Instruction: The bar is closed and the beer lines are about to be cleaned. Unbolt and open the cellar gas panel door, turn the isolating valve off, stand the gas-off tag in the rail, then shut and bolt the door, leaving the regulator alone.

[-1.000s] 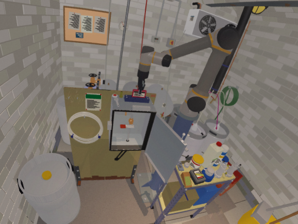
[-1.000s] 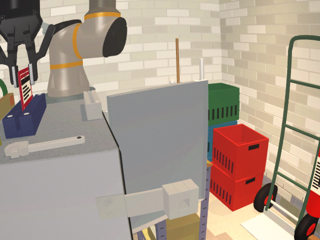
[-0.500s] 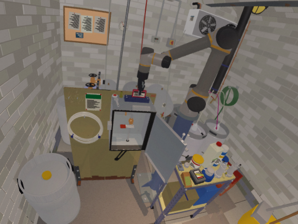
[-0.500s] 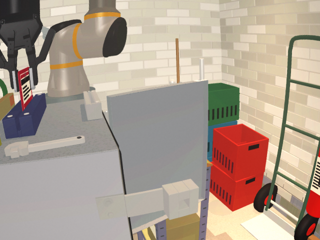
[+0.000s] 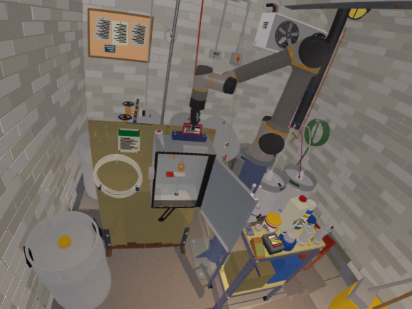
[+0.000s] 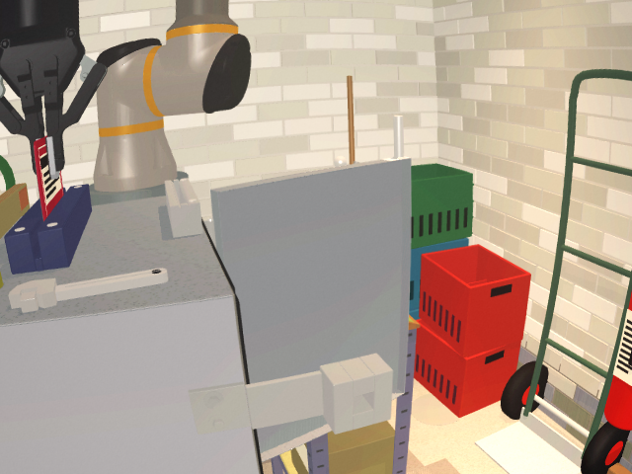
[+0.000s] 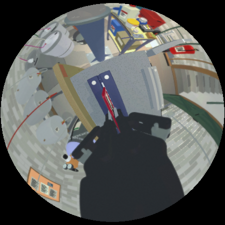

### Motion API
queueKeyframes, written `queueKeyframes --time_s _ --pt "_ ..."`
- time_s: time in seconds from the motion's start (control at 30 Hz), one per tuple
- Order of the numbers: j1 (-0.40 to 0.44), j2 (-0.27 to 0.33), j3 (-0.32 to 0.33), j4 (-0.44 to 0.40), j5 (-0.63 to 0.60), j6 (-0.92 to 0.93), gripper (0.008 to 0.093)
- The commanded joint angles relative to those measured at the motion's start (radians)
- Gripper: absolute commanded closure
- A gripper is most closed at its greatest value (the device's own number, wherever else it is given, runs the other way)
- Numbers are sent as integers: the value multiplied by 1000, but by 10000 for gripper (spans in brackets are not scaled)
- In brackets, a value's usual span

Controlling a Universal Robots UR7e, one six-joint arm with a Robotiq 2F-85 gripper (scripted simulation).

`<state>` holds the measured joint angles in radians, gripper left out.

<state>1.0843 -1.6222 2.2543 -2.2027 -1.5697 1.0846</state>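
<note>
The red gas-off tag [image 6: 47,176] stands upright in the slot of the blue rail [image 6: 47,228] on top of the grey panel box. My gripper [image 6: 47,153] is directly above the rail and is closed on the tag's upper edge [image 7: 109,105]. The rail [image 5: 189,135] sits at the back of the box top. The panel door [image 5: 226,206] hangs wide open to the right, its bolt block [image 6: 356,391] on the box's left side. Inside the box [image 5: 180,179] the red-handled valve [image 5: 174,174] lies horizontal, with an orange regulator knob [image 5: 181,166] above it.
A white lidded barrel [image 5: 67,254] stands at the lower left. A cluttered trolley [image 5: 281,236] stands just right of the open door. Kegs [image 5: 301,178] stand behind it. Red crates [image 6: 469,326] and a hand truck [image 6: 577,285] stand beyond the door. A white lever [image 6: 81,288] lies on the box top.
</note>
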Motion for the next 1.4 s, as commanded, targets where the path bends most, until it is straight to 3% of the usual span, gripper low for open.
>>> queueKeyframes --time_s 0.0,0.6,1.37 --pt "0 0 0 -1 -2 0 934" --pt "-1 -16 -15 27 -3 0 934" --pt "0 -108 -130 235 -1 0 934"
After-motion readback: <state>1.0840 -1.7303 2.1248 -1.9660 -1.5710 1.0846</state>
